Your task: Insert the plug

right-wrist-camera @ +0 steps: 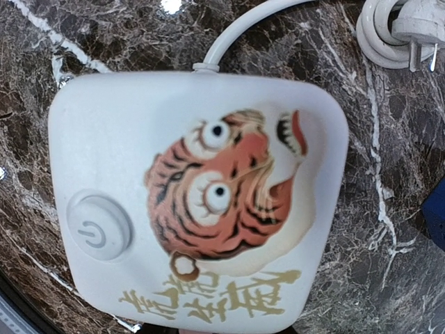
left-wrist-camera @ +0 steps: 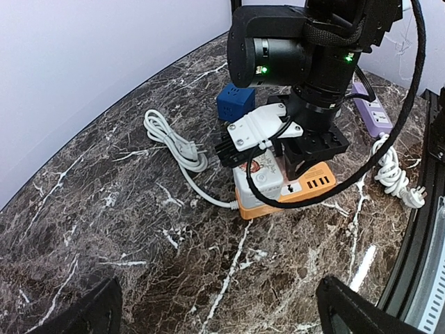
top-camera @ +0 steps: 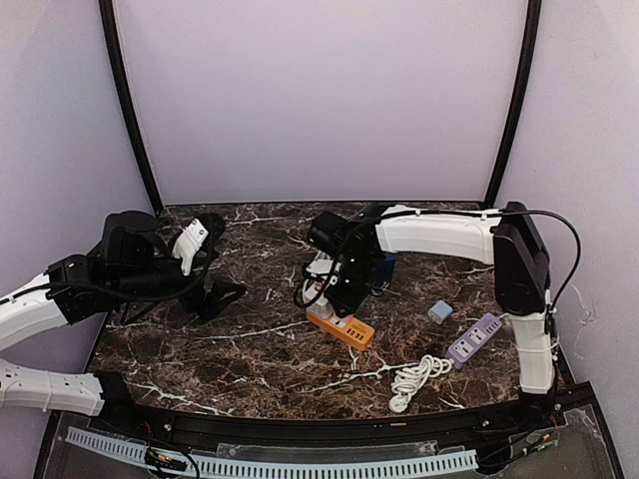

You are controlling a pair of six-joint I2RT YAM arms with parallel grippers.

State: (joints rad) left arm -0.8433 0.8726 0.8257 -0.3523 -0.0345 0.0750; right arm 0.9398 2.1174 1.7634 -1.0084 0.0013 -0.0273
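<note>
An orange power strip (top-camera: pixel 344 327) with a white, tiger-printed top (right-wrist-camera: pixel 195 195) lies mid-table. My right gripper (top-camera: pixel 344 294) stands straight down on it, fingers (left-wrist-camera: pixel 316 146) close together against the strip's top. What sits between them is hidden, and the right wrist view shows no fingers. The strip's white cord runs to a coil with a white plug (left-wrist-camera: pixel 191 149) lying loose on the marble. My left gripper (left-wrist-camera: pixel 222 313) hangs open to the left, apart from the strip, with nothing between its fingertips.
A blue cube adapter (left-wrist-camera: pixel 235 102) sits just behind the strip. A purple power strip (top-camera: pixel 474 339) lies at the right, its coiled white cord and plug (top-camera: pixel 414 379) near the front edge. A small pale blue block (top-camera: pixel 439 311) rests between them.
</note>
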